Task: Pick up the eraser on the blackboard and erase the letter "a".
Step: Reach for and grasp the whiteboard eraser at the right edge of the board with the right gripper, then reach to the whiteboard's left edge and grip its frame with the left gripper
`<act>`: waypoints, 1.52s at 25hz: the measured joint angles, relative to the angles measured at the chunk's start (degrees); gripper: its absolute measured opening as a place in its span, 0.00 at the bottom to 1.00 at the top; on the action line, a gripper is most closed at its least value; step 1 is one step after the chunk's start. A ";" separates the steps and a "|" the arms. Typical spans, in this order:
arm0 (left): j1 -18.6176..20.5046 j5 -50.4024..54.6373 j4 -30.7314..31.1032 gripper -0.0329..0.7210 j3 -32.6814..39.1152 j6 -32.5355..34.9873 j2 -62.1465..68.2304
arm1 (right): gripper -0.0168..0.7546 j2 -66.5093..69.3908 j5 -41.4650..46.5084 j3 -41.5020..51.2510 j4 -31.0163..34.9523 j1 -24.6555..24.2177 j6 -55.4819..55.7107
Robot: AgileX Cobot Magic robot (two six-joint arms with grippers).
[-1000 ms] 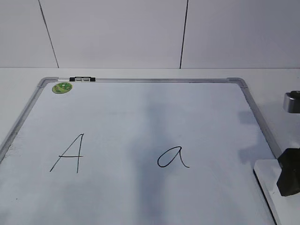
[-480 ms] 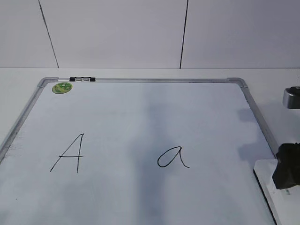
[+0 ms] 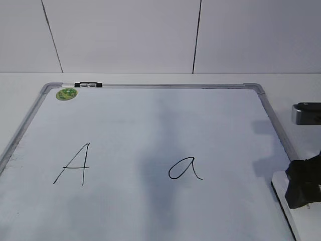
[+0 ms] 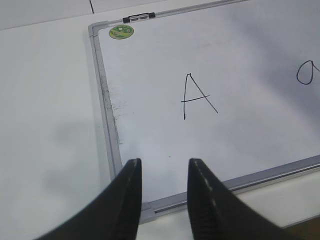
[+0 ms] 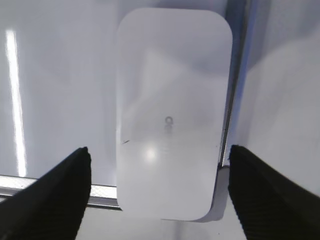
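Exterior view: eraser (image 3: 282, 185) cropped | right pincer (image 5: 159, 165) wide open, empty

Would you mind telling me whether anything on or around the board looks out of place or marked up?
Mostly tidy. The eraser sits at the blackboard corner, overlapping the frame rather than lying fully on the surface. In the left wrist view, dark smudges run along the inside of the frame edge nearest capital "A". The letter "a" is intact.

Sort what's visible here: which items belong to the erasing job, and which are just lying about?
Job: eraser, blackboard, letter "a", right gripper open over the eraser.
Bystanders: capital "A", green sticker, black-and-silver clip, idle left gripper.
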 joint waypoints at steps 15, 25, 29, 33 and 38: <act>0.00 0.00 0.00 0.35 0.00 0.00 0.00 | 0.90 5.32 -3.29 0.01 -0.35 0.00 -0.13; 0.00 0.00 0.00 0.35 0.00 0.00 0.00 | 0.89 8.56 -5.21 0.01 -1.27 0.00 -0.22; 0.00 0.00 0.00 0.35 0.00 0.00 0.00 | 0.89 9.87 -5.25 -0.03 -1.38 0.00 -0.22; 0.00 0.00 0.00 0.35 0.00 0.00 0.00 | 0.89 10.22 -5.35 -0.12 -1.38 0.00 -0.22; 0.00 0.00 0.00 0.35 0.00 0.00 0.00 | 0.82 10.22 -5.35 -0.16 -1.38 0.00 -0.22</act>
